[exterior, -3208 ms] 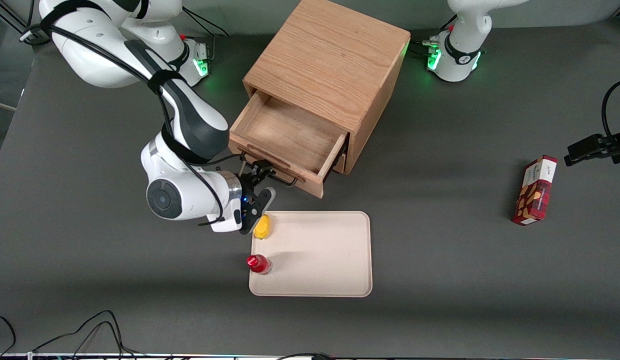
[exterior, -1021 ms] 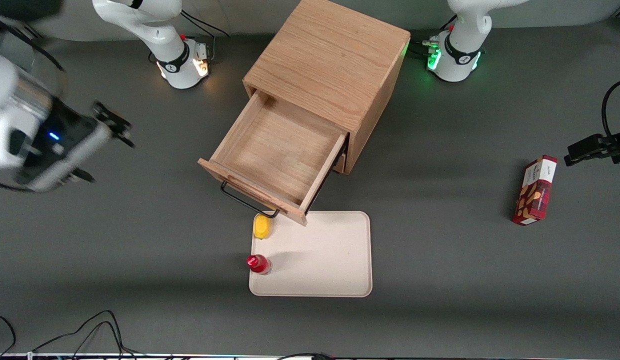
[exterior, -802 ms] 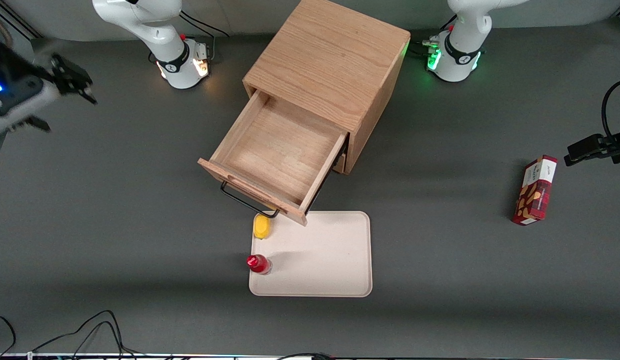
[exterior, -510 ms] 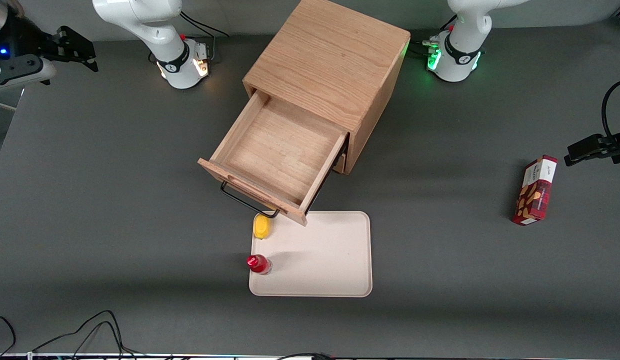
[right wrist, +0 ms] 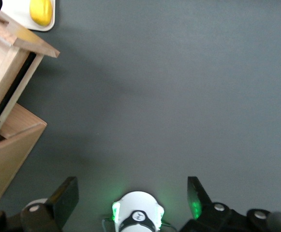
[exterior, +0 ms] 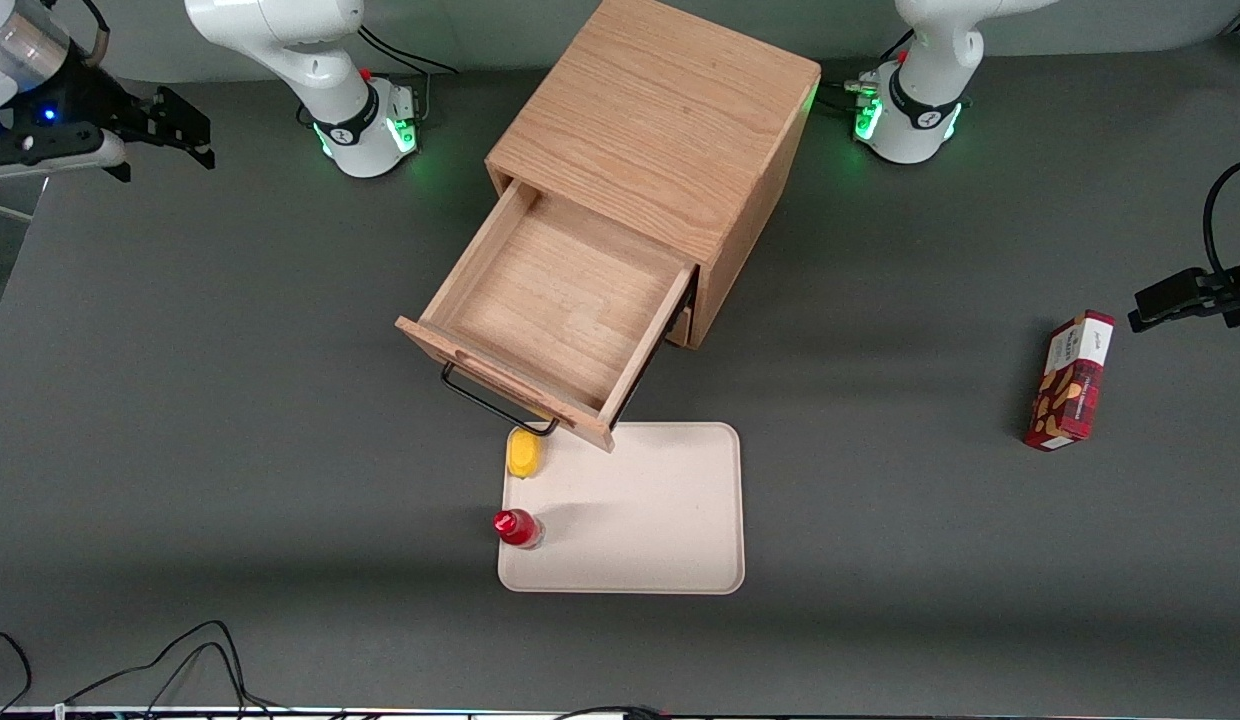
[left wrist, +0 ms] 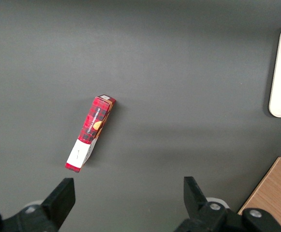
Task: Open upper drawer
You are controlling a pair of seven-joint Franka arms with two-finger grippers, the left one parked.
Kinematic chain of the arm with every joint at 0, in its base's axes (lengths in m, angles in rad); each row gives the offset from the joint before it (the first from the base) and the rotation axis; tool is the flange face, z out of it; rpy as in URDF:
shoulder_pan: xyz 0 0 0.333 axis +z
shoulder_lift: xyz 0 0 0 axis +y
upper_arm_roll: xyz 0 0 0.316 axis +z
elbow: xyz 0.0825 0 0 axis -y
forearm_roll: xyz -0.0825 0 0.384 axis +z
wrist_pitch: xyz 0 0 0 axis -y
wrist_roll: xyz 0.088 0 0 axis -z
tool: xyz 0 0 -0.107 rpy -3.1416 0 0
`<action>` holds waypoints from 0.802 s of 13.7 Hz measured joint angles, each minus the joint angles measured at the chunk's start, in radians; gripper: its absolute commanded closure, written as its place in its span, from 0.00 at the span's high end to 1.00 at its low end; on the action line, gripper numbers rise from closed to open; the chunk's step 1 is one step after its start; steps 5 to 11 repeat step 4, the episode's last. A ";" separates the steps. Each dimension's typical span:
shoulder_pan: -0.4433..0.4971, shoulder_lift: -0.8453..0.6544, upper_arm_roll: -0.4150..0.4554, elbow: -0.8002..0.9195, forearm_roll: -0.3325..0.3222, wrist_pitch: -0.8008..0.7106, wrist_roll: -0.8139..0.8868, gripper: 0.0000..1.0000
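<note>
The upper drawer (exterior: 555, 300) of the oak cabinet (exterior: 660, 120) stands pulled far out and is empty inside. Its long black wire handle (exterior: 490, 405) hangs on its front, just above the tray's corner. The drawer's corner also shows in the right wrist view (right wrist: 29, 43). My gripper (exterior: 185, 125) is raised high at the working arm's end of the table, well away from the drawer, open and holding nothing. In the right wrist view its fingers (right wrist: 67, 195) stand wide apart over bare mat and the arm's own base (right wrist: 138, 217).
A beige tray (exterior: 640, 510) lies in front of the drawer, nearer the front camera, with a yellow object (exterior: 523, 453) and a red bottle (exterior: 517, 527) on it. A red box (exterior: 1070, 380) lies toward the parked arm's end. Cables (exterior: 180, 650) lie at the table's near edge.
My gripper let go of the handle after pulling the drawer further out, then swung up and away toward the working arm's end. The drawer has stayed still over the last second.
</note>
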 measured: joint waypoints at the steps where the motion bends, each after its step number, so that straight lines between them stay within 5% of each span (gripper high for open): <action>1: 0.000 0.006 -0.003 -0.004 0.008 0.007 0.039 1.00; 11: 0.000 0.015 -0.006 -0.007 0.018 0.013 0.090 1.00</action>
